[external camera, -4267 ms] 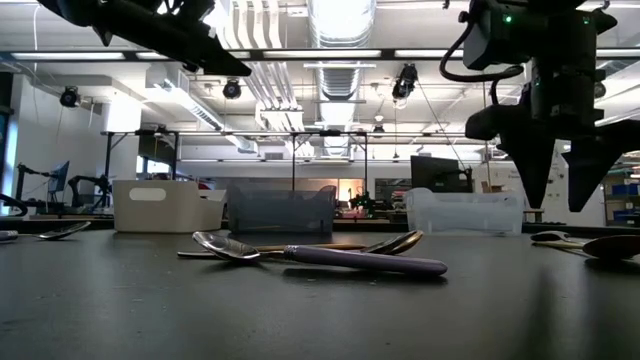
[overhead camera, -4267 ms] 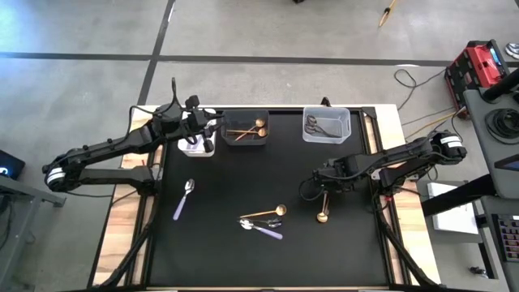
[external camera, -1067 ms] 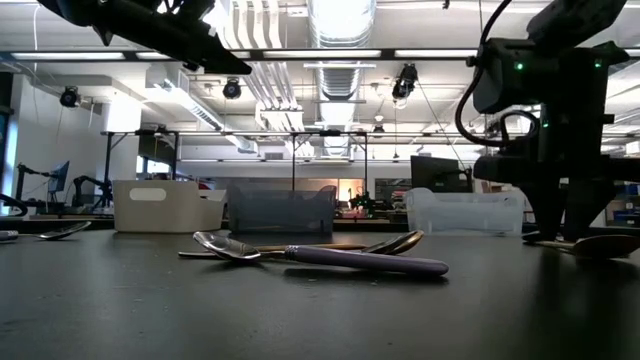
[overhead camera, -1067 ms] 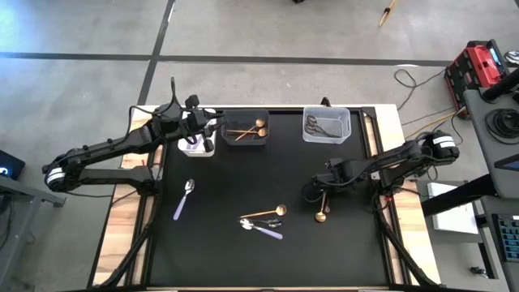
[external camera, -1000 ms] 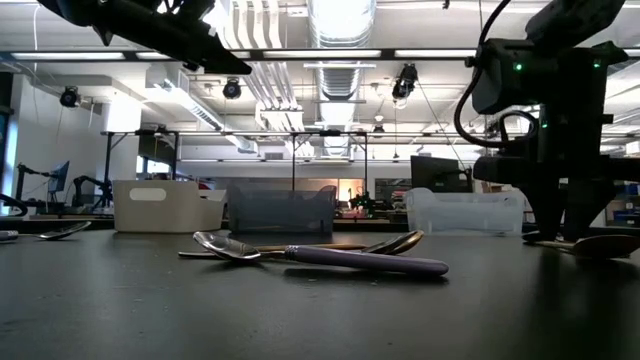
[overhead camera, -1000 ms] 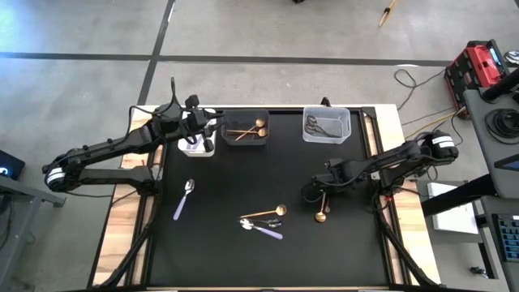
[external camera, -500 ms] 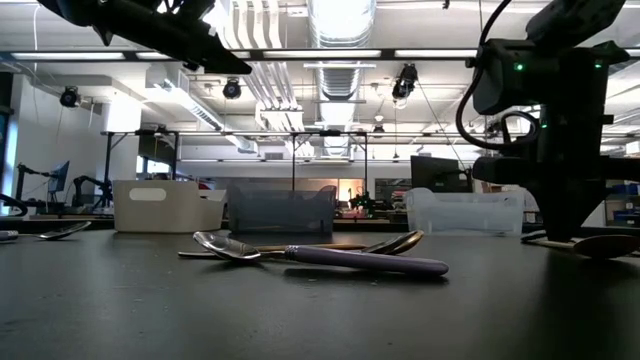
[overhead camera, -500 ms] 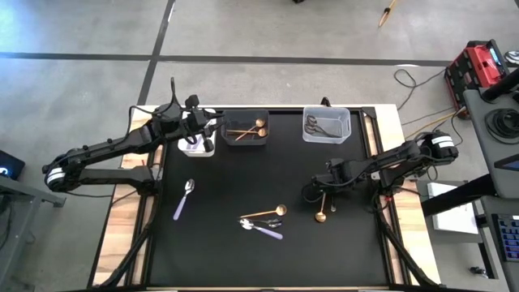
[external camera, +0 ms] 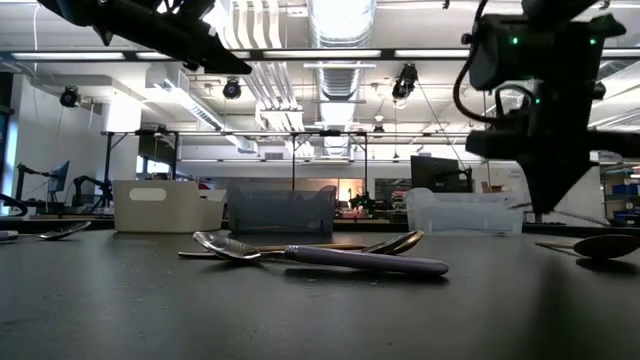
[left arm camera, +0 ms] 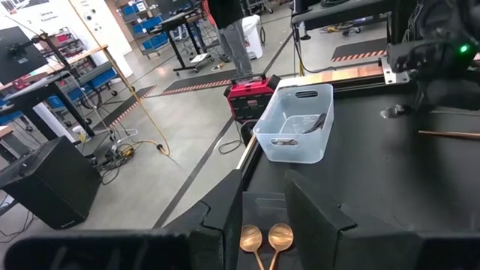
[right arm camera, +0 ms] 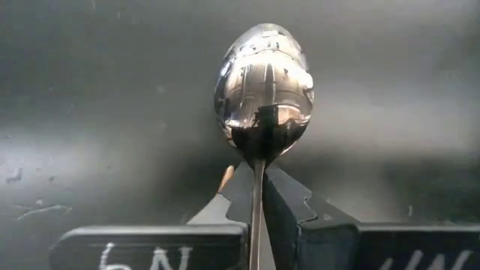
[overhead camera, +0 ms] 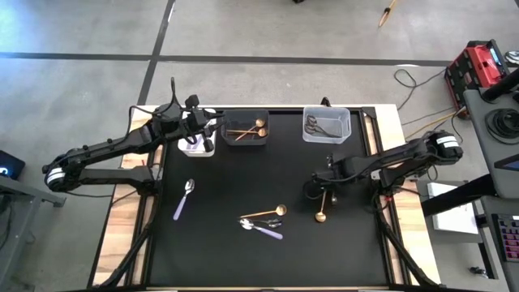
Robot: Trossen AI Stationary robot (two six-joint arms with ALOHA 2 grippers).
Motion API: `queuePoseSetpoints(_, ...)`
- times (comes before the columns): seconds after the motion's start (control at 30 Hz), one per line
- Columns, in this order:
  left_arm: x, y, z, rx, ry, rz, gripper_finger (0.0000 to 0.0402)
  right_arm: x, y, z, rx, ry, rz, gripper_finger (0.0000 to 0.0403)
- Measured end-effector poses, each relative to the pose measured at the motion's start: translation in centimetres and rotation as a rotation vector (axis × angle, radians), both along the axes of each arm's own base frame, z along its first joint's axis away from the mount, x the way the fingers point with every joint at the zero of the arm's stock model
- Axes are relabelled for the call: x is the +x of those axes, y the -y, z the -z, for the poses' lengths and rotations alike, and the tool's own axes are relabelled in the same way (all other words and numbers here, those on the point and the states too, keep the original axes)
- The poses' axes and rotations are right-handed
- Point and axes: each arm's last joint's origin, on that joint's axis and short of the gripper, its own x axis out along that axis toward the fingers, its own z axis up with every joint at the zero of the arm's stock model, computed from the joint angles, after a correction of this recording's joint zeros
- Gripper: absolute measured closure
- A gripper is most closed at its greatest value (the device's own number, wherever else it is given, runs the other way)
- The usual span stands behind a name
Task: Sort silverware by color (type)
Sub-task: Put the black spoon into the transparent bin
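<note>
A gold spoon (overhead camera: 321, 212) lies at the table's right with its bowl (right arm camera: 262, 82) toward the near edge. My right gripper (overhead camera: 324, 195) (right arm camera: 255, 176) is shut on a silver spoon's handle and points down. In the low view the gripper (external camera: 545, 210) stands above the mat and the gold bowl (external camera: 610, 245) is down at mat level. My left gripper (overhead camera: 212, 123) (left arm camera: 262, 217) hangs open over the far-left bins, above two gold spoons (left arm camera: 262, 238) in the dark bin (overhead camera: 246, 128). My right gripper pinches the silver spoon's handle (right arm camera: 256, 187) between its two fingers (right arm camera: 292, 206), just behind the bowl. The fingers come from above, pointing down, and lie across the handle. The bowl sticks out past the fingertips toward the far edge. Whether it is clear of the mat, I cannot tell.
A white bin (overhead camera: 196, 148) stands far left and a clear bin (overhead camera: 327, 124) with dark utensils far right. A lilac-handled spoon (overhead camera: 183, 199) lies at the left. A gold, a silver and a lilac-handled spoon (overhead camera: 263, 229) lie crossed at mid-table.
My right gripper, down at the mat with a finger on either side of the silver spoon's handle, has shut on it. It has then risen a little and gone slightly toward the far edge. The gold spoon's bowl stays about where it was.
</note>
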Motion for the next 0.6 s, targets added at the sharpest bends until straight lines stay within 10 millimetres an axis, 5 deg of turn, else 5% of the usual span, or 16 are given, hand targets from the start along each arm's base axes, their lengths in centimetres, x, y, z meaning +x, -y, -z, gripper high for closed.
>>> queuePoseSetpoints(0.33,0.0,0.1,0.0,-0.003,0.005,0.024,0.0317,1.5,0.3,-4.1,-0.153,0.163,-0.119,0.0393)
queuePoseSetpoints(0.6,0.3,0.6,-0.3,-0.024,0.044,0.235,0.0317,3.8,0.2,-8.1,-0.235,0.290,-0.312,0.0394)
